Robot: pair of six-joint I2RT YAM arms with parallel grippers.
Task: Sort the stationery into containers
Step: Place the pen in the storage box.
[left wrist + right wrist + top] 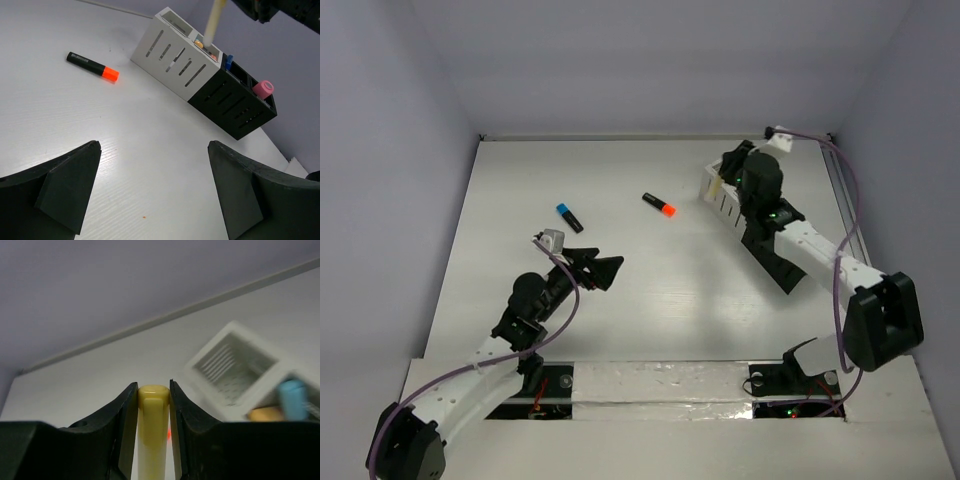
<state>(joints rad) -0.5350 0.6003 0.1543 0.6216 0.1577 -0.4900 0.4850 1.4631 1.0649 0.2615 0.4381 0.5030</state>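
Tabletop (670, 290) white, walls (650, 60) lilac, orange-capped marker (660, 205) lying

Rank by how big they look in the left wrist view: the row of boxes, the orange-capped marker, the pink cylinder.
1. row of boxes, clearly largest.
2. orange-capped marker.
3. pink cylinder; only its top shows above its box, so its full size is unsure.
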